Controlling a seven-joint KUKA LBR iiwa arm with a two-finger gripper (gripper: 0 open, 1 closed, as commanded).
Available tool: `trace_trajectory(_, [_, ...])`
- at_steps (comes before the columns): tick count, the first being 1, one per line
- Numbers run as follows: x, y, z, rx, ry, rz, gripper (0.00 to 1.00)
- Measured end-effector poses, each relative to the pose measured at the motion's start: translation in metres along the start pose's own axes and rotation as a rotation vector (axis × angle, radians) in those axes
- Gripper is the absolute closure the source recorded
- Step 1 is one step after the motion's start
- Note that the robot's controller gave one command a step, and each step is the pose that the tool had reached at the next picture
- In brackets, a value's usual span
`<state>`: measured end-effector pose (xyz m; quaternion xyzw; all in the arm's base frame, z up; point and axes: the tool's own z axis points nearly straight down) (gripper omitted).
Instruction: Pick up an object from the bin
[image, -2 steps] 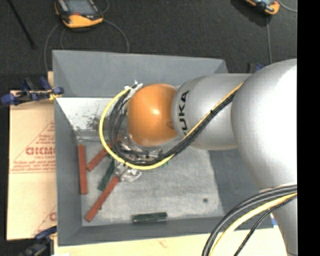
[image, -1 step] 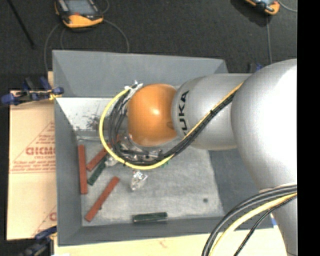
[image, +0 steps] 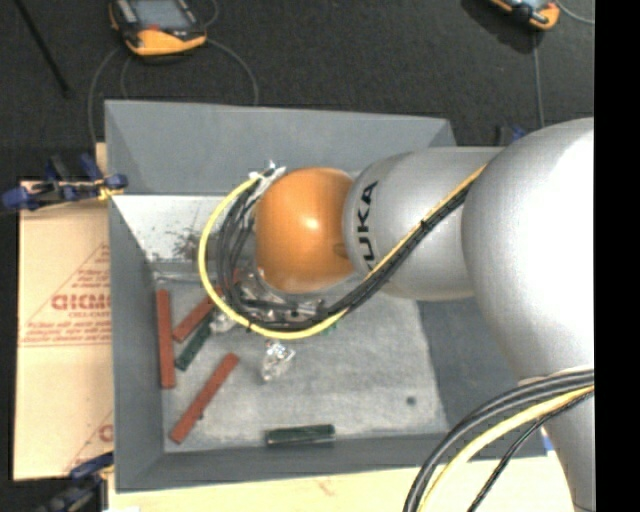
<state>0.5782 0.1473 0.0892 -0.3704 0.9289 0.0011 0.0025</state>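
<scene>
Red-brown sticks (image: 165, 340) and a dark green stick (image: 193, 346) lie along the left of the bin (image: 400, 370), with another dark green stick (image: 300, 435) by the near wall. Under the orange wrist cover (image: 300, 230), the gripper (image: 275, 360) is over bare floor mid-bin, just right of the closest red-brown stick (image: 205, 398); whether its fingers are wide or narrow I cannot tell. I judge this the approach, nothing grasped yet: next it must centre over one stick, across its length, then close.

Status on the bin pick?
Pincer low over bin left-centre. Nothing visibly held. Nearest: small pale piece, red-brown stick, dark green stick.
</scene>
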Motion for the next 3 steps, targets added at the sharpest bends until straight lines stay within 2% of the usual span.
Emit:
trace_trajectory(1, [-0.015,0.059,0.010,0.010,0.004,-0.289,1.00])
trace_trajectory(2, [-0.015,0.059,0.010,0.010,0.004,-0.288,1.00])
trace_trajectory(3, [-0.018,0.026,-0.131,0.002,0.000,-0.316,1.00])
